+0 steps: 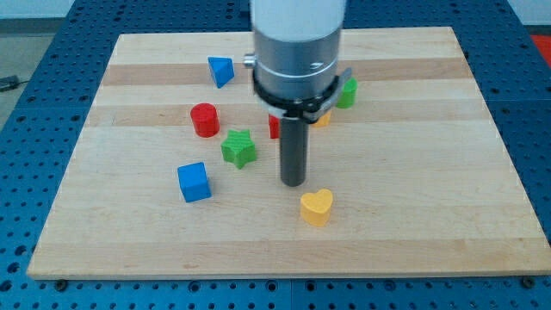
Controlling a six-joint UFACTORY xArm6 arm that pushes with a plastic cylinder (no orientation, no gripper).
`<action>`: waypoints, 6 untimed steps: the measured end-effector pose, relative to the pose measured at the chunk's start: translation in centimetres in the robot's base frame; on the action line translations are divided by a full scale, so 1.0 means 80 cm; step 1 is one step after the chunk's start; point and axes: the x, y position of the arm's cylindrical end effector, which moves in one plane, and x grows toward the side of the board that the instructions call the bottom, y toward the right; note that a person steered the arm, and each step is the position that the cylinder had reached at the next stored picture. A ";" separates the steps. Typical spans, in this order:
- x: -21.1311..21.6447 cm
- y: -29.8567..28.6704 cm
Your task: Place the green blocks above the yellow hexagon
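A green star block [238, 148] lies left of centre on the wooden board [413, 189]. A second green block [347, 93] peeks out at the right of the arm's body; its shape is partly hidden. A yellow block [322, 119], mostly hidden behind the arm, sits just below and left of that green block; its shape cannot be made out. My tip [294, 182] rests on the board to the right of and slightly below the green star, apart from it, and above the yellow heart [316, 207].
A blue triangular block [220, 71] lies near the view's top. A red cylinder [205, 120] sits up and left of the green star. A blue cube [194, 182] lies at lower left. A red block [273, 127] is mostly hidden behind the rod.
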 end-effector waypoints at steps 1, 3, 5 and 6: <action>0.000 -0.015; 0.000 -0.108; -0.050 -0.146; -0.064 -0.142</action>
